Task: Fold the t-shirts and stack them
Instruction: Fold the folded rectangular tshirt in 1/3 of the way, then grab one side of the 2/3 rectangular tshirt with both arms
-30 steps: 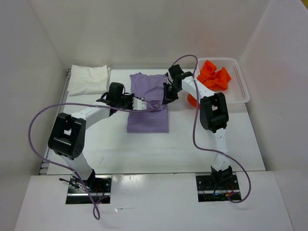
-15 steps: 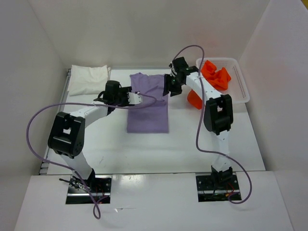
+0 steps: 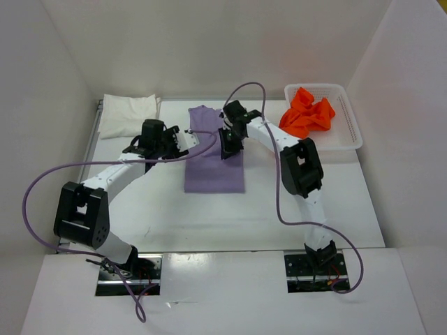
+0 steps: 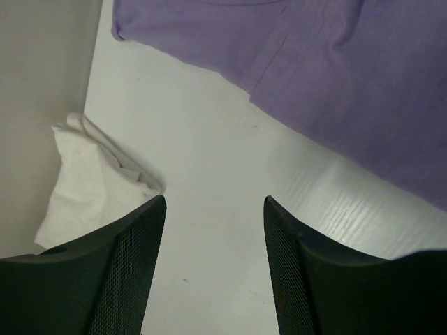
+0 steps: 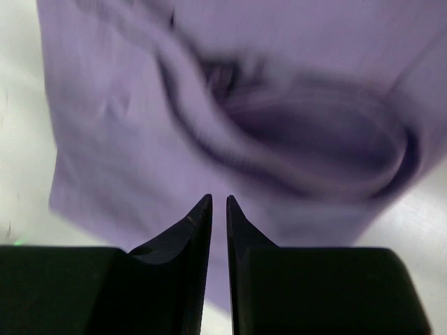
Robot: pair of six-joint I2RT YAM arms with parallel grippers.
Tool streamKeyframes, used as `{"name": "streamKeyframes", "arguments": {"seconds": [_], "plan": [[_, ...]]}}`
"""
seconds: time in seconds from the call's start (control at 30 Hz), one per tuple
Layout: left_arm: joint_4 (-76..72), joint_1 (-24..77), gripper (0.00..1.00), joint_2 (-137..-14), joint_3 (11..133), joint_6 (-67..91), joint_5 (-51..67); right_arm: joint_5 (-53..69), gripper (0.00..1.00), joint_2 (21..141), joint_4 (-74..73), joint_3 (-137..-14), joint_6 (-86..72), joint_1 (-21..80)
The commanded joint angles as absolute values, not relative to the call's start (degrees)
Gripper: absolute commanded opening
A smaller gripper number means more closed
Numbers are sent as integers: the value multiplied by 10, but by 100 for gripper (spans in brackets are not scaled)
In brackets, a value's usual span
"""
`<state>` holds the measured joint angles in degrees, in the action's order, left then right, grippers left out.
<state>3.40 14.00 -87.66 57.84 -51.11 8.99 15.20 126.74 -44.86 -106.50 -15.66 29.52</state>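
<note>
The light purple t-shirt point(image 3: 213, 167) lies folded into a tall rectangle at the table's middle; its collar end point(image 5: 307, 132) shows blurred in the right wrist view. My right gripper point(image 3: 227, 146) point(image 5: 218, 197) hovers over its upper half, jaws nearly shut with a thin slit and nothing in it. My left gripper point(image 3: 183, 137) point(image 4: 214, 199) stands open over bare table just left of the purple t-shirt point(image 4: 349, 70). The white t-shirt point(image 3: 128, 114) point(image 4: 91, 188) lies folded at the far left. The orange t-shirt point(image 3: 307, 113) is bunched in the basket.
The white mesh basket point(image 3: 349, 129) stands at the back right against the enclosure's right wall. White walls close in the table at the left, back and right. Purple cables loop from both arms over the table's near half.
Both grippers have let go of the purple t-shirt. The left gripper opened and drew back to the left; the right swung left over the shirt, opened, then narrowed again.
</note>
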Motion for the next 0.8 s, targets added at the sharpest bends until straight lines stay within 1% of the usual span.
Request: {"name": "streamKeyframes", "arguments": {"seconds": [0.0,0.03,0.1,0.27,0.37,0.4,0.47,0.5,0.53,0.57,0.6,0.63,0.67,0.7,0.73,0.77], "plan": [[40,138,66,-867,581,-459,94,128,18,1328,-421,-1159,-162,285],[40,138,66,-867,581,-459,94,119,18,1345,-431,-1195,-162,280],[40,138,66,-867,581,-459,88,92,15,1377,-447,-1216,-167,267],[40,133,66,-867,581,-459,88,66,15,1388,-432,-1233,-186,229],[71,133,67,-867,588,-473,121,54,15,1393,-453,-1270,-180,223],[84,133,68,-867,588,-499,133,54,15,1383,-453,-1276,-175,223],[132,145,70,-848,588,-544,163,61,19,1363,-458,-1283,-175,223],[147,157,70,-840,576,-602,171,62,22,1338,-463,-1283,-175,223],[162,163,73,-819,564,-635,191,62,32,1323,-463,-1283,-170,223],[184,168,74,-806,550,-668,200,62,38,1307,-471,-1272,-170,223],[194,179,75,-793,535,-729,208,62,42,1270,-471,-1240,-170,229],[205,185,77,-770,506,-753,220,62,52,1249,-471,-1215,-170,229],[211,190,77,-762,494,-775,220,68,57,1228,-471,-1149,-170,229],[218,201,77,-757,485,-812,226,78,59,1183,-456,-1110,-177,235],[230,201,77,-757,480,-829,226,98,62,1161,-447,-1071,-187,235],[239,209,78,-764,473,-872,226,109,64,1121,-431,-991,-192,235]]}}
